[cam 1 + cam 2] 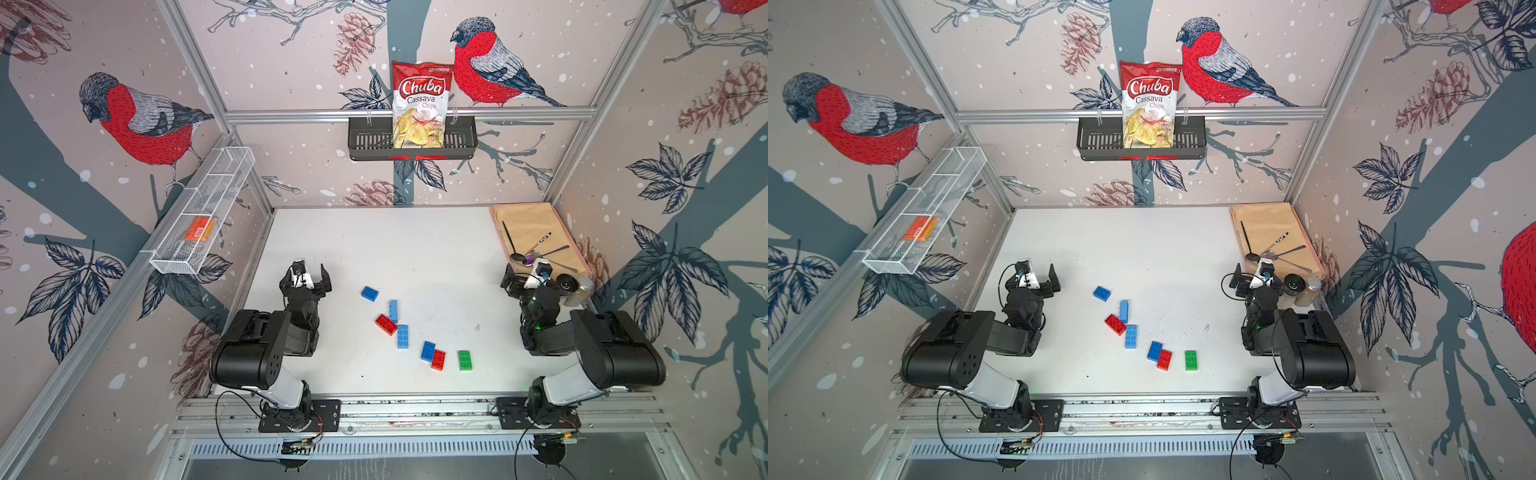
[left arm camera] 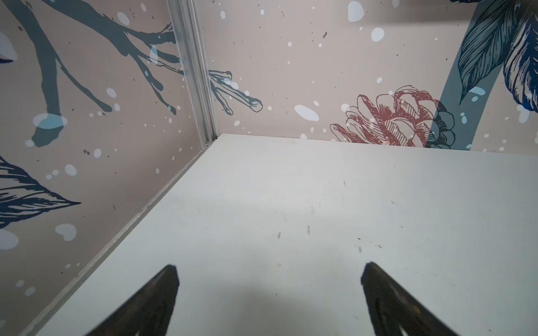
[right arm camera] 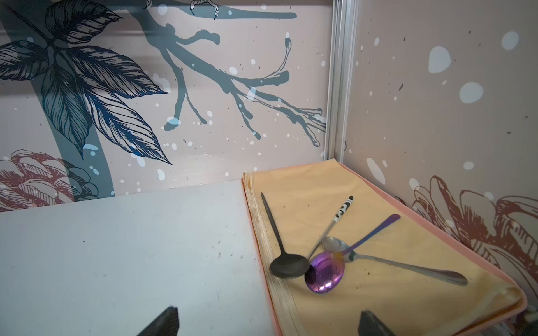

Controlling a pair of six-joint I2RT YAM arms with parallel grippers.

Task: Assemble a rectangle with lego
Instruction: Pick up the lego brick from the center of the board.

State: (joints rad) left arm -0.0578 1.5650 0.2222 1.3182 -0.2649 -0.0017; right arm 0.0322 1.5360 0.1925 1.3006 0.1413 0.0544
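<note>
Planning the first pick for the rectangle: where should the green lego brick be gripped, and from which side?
Grip the green brick across its long sides, straight down from above. It lies flat, studs up, clear of the red brick beside it, leaving both sides free.

left gripper (image 2: 270, 267) jaws wide apart, empty; right gripper (image 3: 269, 312) same; both arms folded.
</note>
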